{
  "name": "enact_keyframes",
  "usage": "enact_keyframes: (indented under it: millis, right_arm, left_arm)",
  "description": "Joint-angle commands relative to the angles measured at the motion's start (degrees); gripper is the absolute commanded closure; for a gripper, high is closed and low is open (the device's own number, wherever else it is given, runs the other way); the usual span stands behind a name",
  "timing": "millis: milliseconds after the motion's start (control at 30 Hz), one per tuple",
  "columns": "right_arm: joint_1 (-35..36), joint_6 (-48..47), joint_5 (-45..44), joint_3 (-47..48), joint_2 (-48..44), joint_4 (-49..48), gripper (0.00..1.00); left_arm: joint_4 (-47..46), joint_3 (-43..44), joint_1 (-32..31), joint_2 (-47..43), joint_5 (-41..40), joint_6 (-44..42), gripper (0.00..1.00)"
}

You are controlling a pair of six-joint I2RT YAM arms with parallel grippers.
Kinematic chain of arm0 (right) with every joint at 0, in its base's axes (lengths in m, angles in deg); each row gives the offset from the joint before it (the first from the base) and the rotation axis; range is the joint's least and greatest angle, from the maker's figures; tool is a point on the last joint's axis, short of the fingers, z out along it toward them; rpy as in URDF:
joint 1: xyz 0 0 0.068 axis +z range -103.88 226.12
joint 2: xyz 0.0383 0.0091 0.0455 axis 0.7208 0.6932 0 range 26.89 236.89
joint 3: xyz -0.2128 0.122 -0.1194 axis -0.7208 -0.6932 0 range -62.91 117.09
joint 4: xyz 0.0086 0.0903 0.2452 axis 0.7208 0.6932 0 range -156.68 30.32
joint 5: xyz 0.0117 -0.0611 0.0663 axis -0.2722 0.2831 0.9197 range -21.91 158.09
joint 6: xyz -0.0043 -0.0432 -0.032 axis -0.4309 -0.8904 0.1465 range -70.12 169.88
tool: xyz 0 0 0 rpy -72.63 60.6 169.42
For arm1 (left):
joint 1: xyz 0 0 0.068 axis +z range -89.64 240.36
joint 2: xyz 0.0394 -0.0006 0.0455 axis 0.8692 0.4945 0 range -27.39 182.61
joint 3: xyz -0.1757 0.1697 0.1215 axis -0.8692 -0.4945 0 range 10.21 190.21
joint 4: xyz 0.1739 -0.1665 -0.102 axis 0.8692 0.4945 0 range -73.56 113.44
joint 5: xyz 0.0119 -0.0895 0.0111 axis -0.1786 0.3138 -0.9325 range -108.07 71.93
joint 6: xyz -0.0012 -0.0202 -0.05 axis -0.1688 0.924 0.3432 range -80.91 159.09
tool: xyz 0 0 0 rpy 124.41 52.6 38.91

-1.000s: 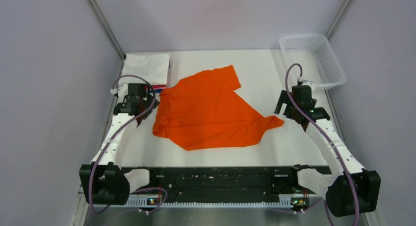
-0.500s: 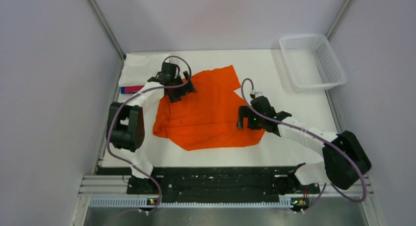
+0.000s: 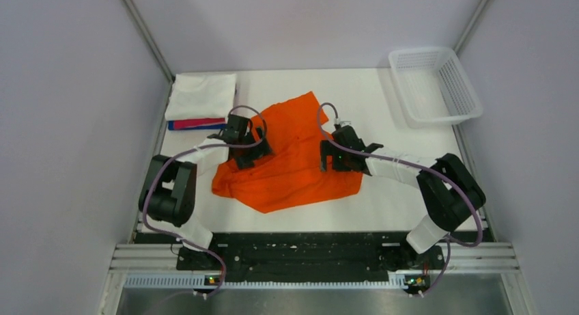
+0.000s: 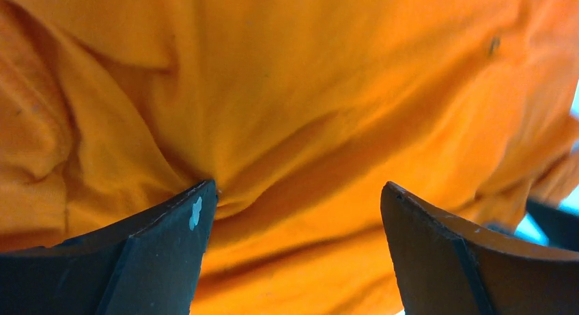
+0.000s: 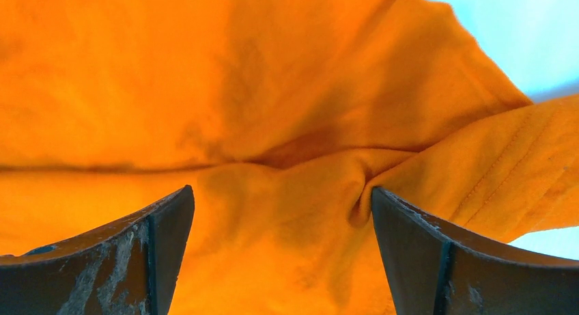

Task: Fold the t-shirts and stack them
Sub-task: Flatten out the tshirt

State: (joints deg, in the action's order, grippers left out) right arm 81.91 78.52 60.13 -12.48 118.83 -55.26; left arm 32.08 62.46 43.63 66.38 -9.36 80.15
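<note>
Both arms reach in over the white table (image 3: 369,96) and meet on the bright orange cloth t-shirt (image 3: 290,175), which lies rumpled and unfolded in the middle of the surface, one corner pointing toward the far edge and a wide lobe sagging toward the near rail. The left gripper (image 3: 251,153) is planted on the shirt's left side, nose down into the cloth. From the left wrist, that gripper (image 4: 297,199) has its jaws spread wide, and the dark fingers (image 4: 157,260) frame a swell of orange fabric; the left tip touches a crease, but nothing is pinched between them. Over on the other side, the right gripper (image 3: 329,158) sits on the shirt's right half, facing its partner across a band of wrinkled cloth. The right wrist tells the same story: this gripper (image 5: 283,199) is splayed wide, its scuffed fingers (image 5: 423,260) stand well apart, and a puckered fold runs between them, not clamped. So both are released, both right down at the fabric. Away from the action, a folded white cloth shirt (image 3: 203,95) rests flat in the far left corner, with a pink-red and blue folded layer (image 3: 196,124) showing beneath its near edge, just beside the orange shirt's far left reach. The white plastic mesh basket (image 3: 433,83) sits at the far right corner, well apart from both grippers.
</note>
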Motion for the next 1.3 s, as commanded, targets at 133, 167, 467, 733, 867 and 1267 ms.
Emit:
enact_keyframes:
  millis: [133, 167, 467, 733, 867, 1267]
  right_arm:
    - [0.4, -3.8, 0.9, 10.5, 8.8, -1.2, 0.01]
    - [0.4, -3.9, 1.0, 10.5, 9.2, -1.3, 0.01]
    - [0.4, -2.4, -1.1, 3.2, 4.6, -2.1, 0.01]
    - [-1.3, -1.3, -2.0, -5.0, -4.7, -4.1, 0.01]
    - [-3.4, 0.7, -2.0, -10.1, -9.9, -4.1, 0.01]
    - [-6.4, 15.9, -6.8, -28.8, -35.0, 12.0, 0.01]
  left_arm:
    - [10.9, -20.3, -18.0, -16.3, 12.5, 8.2, 0.04]
    - [11.7, -20.1, -19.6, -18.7, 12.8, 8.4, 0.04]
    - [7.5, -5.8, -19.6, -24.6, -7.0, 1.1, 0.01]
    - [1.7, 11.6, -12.2, 2.8, -3.7, -0.8, 0.02]
    - [1.5, 14.8, -10.0, 11.3, -2.0, 0.2, 0.05]
    - [1.6, 7.7, -3.4, 11.4, -5.3, 2.2, 0.06]
